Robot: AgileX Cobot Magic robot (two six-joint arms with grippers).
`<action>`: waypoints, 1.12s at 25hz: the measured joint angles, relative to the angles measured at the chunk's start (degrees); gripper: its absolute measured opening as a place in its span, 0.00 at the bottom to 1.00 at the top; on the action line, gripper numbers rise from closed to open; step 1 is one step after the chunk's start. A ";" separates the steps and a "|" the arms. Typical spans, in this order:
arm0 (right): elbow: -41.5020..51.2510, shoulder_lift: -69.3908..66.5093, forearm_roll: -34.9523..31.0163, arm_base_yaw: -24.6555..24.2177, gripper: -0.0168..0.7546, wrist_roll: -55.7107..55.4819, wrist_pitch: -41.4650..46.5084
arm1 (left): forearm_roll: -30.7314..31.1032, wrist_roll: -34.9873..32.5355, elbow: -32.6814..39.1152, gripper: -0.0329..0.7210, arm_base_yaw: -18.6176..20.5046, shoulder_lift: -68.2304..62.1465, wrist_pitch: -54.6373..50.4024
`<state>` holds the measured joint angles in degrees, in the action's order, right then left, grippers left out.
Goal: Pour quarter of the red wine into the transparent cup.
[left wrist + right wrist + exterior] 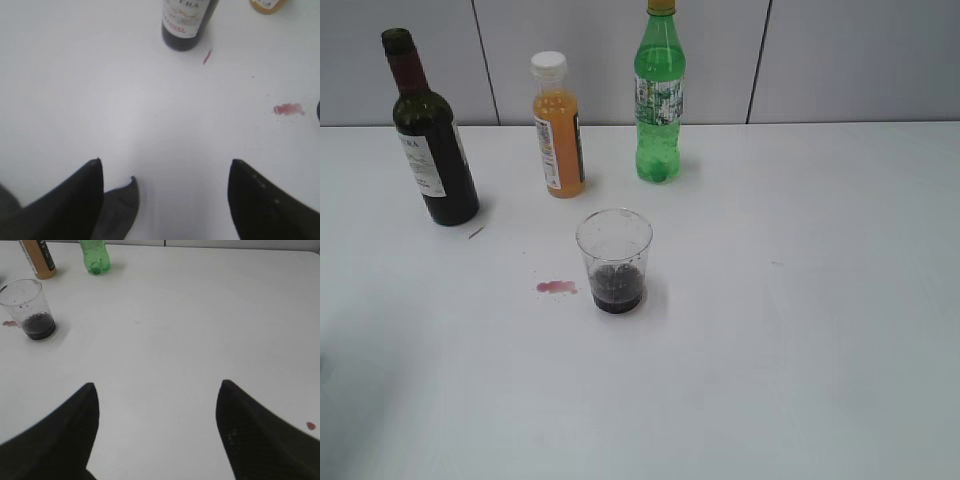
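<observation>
The dark wine bottle (433,140) with maroon neck foil and a white label stands upright at the back left of the white table; its base (184,22) shows at the top of the left wrist view. The transparent cup (614,261) stands mid-table with dark red wine in its bottom, and it also shows as the cup (29,309) at the left of the right wrist view. My left gripper (165,167) is open over bare table, well short of the bottle. My right gripper (157,385) is open, far right of the cup. Neither arm appears in the exterior view.
An orange juice bottle (558,125) and a green soda bottle (660,95) stand at the back behind the cup. A small red spill (557,287) lies left of the cup, a thin red streak (207,56) sits by the wine bottle, and a red drop (310,426) marks the table at right.
</observation>
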<state>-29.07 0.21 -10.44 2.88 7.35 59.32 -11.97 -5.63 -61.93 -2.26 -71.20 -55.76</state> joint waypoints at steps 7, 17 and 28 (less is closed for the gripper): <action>0.00 0.00 0.00 0.00 0.78 0.00 0.05 | 2.01 -0.76 -0.15 0.82 5.14 6.15 -10.01; 0.00 0.00 0.00 0.00 0.78 0.00 0.05 | 4.68 -0.15 5.15 0.82 5.19 22.76 -13.88; 0.00 0.00 0.00 0.00 0.78 0.00 0.05 | 4.73 -0.02 23.76 0.82 5.19 53.49 -11.31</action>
<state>-29.07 0.21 -10.44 2.88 7.35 59.38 -7.24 -5.66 -38.18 2.93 -17.72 -67.08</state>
